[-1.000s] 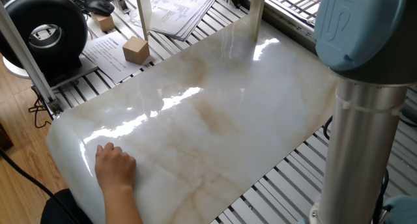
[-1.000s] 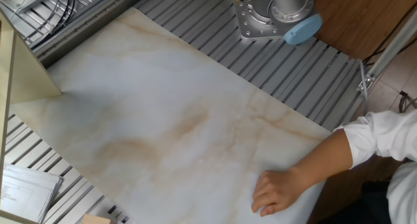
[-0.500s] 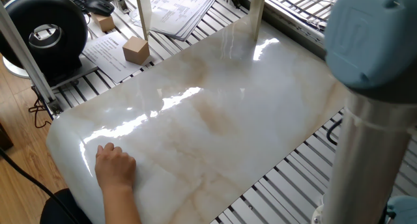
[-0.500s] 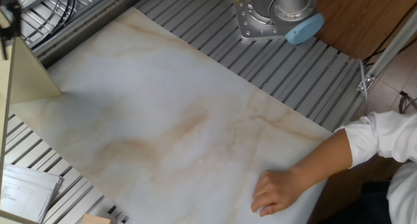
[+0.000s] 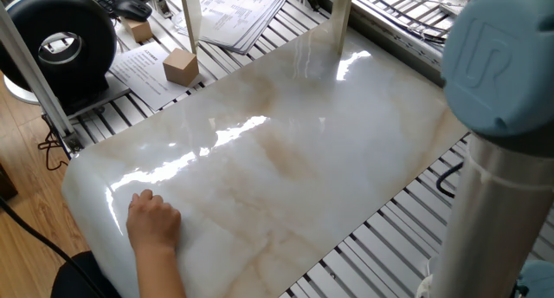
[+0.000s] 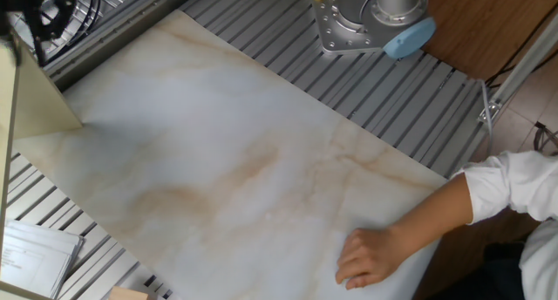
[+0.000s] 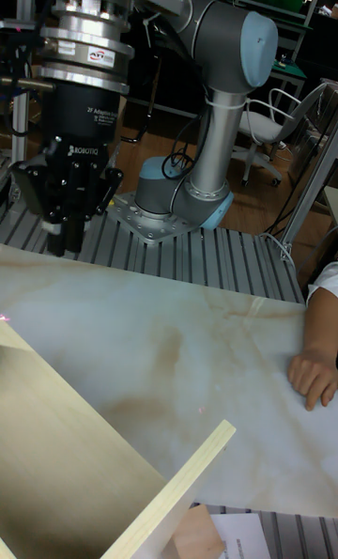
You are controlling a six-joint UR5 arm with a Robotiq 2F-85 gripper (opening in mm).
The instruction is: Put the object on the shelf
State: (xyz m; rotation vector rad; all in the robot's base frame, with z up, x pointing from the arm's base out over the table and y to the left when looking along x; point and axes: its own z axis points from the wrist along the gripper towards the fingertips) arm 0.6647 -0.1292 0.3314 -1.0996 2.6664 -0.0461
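Note:
The object is out of view in every frame. My gripper point(image 7: 66, 245) hangs in the tall fixed view, fingers pointing down, high above the far left edge of the marble table point(image 7: 160, 333). Its two dark fingers stand close together with nothing showing between them. It also appears as a dark blur, the gripper point(image 6: 45, 5), at the top left of the other fixed view. The shelf point(image 7: 66, 456) is pale wood and fills the near left corner; the shelf point(image 6: 26, 99) sits below the gripper.
A person's hand point(image 5: 154, 222) rests curled on the table's near corner, also the hand point(image 6: 370, 256). A tan block point(image 5: 180, 66) sits on papers beyond the table, and a smaller block point(image 5: 137, 29) lies by the keyboard. The arm's base point(image 6: 362, 25) stands on the slatted bench.
The arm's blue joint has shifted right in one fixed view, and the gripper has come into the other fixed view's top left corner. The hand has stayed put.

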